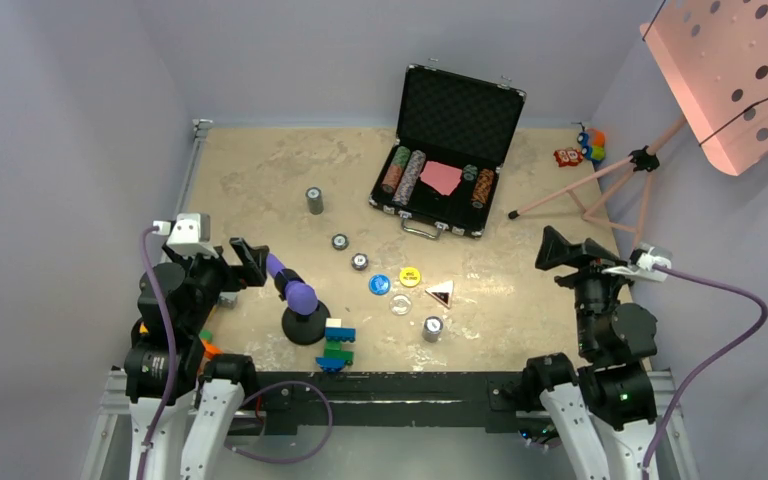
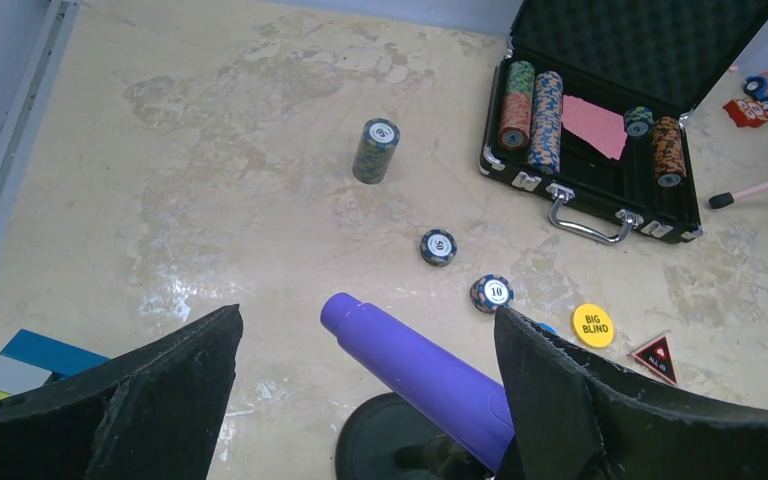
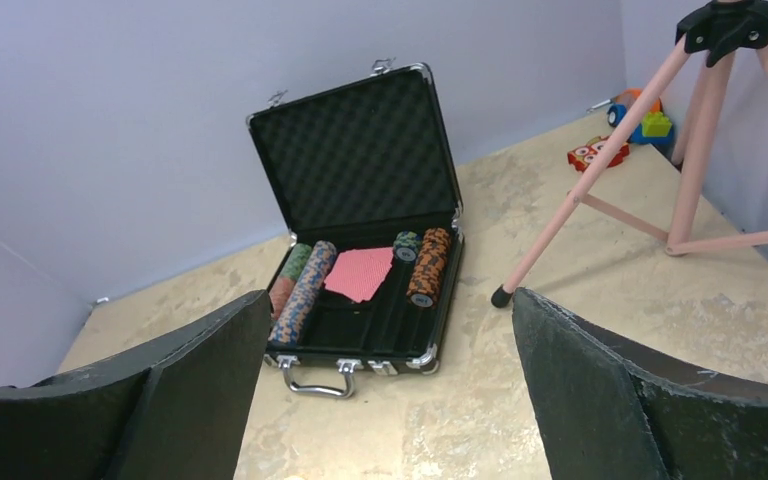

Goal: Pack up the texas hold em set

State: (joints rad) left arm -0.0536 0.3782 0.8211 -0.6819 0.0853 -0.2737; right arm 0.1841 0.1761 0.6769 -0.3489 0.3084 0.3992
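Poker case open at far side of worktop [image 1: 250, 170], chips & buttons loose
Black case [image 1: 460, 112], lid up, holds chip rows [image 1: 409, 175] & pink cards [image 1: 440, 177]. One chip stack [image 1: 314, 200] stands to its left. Yellow button [image 1: 410, 276], blue button [image 1: 379, 284] & clear button [image 1: 400, 304] lie mid-worktop. Left jaws & right jaws both gape wide, gripping nothing; purple-tipped object [image 1: 300, 295] sits just ahead of left jaws
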